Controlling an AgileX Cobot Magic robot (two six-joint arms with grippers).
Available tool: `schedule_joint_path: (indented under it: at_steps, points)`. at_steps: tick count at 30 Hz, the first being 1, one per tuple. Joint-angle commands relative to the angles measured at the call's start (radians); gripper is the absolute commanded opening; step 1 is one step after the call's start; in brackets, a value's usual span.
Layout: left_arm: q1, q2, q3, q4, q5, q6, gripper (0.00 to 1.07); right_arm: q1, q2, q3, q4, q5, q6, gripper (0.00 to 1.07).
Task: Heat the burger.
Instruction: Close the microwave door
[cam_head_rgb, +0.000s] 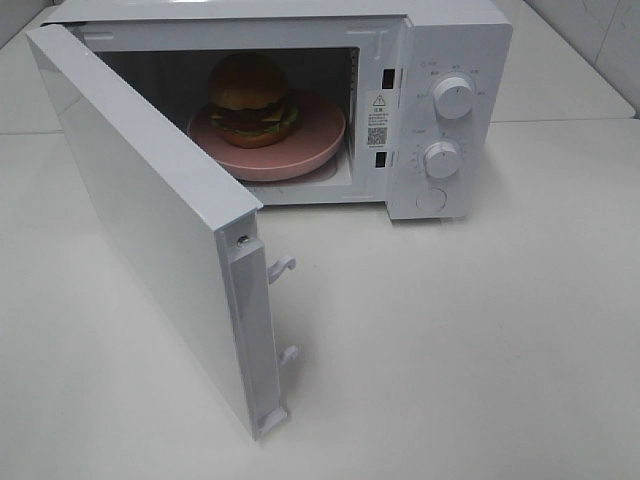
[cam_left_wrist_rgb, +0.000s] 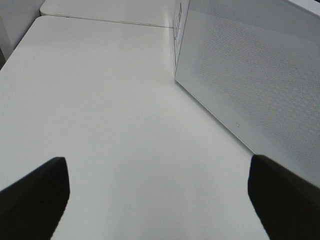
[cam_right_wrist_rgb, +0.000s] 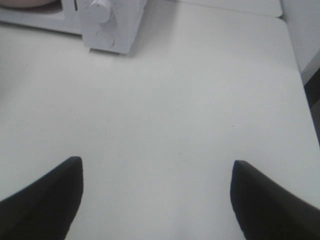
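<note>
We see the small round burger (cam_head_rgb: 250, 95), a glossy golden-brown bun over green lettuce and dark filling, sitting on a round pink plate (cam_head_rgb: 312, 152) inside the white boxy microwave oven (cam_head_rgb: 450, 100). The oven's white door (cam_head_rgb: 140, 220) stands swung wide over the pale table (cam_head_rgb: 450, 330). The left hand (cam_left_wrist_rgb: 159, 195) hovers well above the table, near the door's speckled face, its dark fingers (cam_left_wrist_rgb: 35, 197) spread wide and gripping nothing. The right hand (cam_right_wrist_rgb: 156, 197) hangs over the table, well apart from the oven's control side, its fingers likewise parted and empty.
</note>
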Motion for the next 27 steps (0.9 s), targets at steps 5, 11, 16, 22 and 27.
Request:
schedule_joint_path:
  at_steps: [5, 11, 16, 22, 27]
  points:
    - [0.002, -0.005, 0.001, -0.003, 0.001, 0.0, 0.88, -0.11, -0.094, 0.063, 0.044, -0.057, 0.001, 0.76]
    - [0.002, -0.005, 0.001, -0.003, 0.001, 0.0, 0.88, -0.134, -0.149, 0.063, 0.046, -0.057, -0.002, 0.76]
    - [0.002, -0.004, 0.001, -0.004, 0.001, 0.0, 0.88, -0.134, -0.149, 0.063, 0.046, -0.057, -0.002, 0.76]
    - [0.002, -0.004, 0.001, -0.004, 0.001, 0.0, 0.88, -0.134, -0.149, 0.063, 0.046, -0.057, -0.002, 0.76]
    - [0.002, -0.004, 0.001, -0.004, 0.001, 0.0, 0.88, -0.134, -0.149, 0.063, 0.046, -0.057, -0.002, 0.76]
